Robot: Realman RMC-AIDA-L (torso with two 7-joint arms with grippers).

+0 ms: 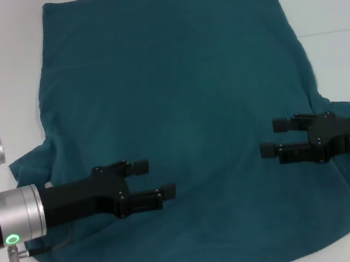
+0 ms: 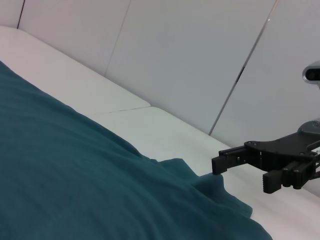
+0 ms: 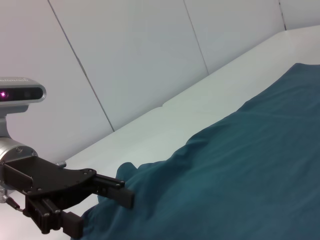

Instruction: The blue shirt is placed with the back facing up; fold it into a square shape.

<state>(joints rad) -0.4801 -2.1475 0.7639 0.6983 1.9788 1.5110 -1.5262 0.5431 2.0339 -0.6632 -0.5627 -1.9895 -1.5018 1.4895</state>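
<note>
Teal-blue soft fabric shirt (image 1: 187, 123) lies flat on the white table (image 1: 2, 64), plain side up, with the left end effector (image 1: 154, 178) and right end effector (image 1: 272, 138) both open, holding nothing, so they should probably pinch matching edges together.

Bright, even overhead light, faint shadows, no glare; wrist views perhaps slightly soft.

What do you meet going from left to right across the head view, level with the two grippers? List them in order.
Left gripper → bare middle of the blue shirt → right gripper.
</note>
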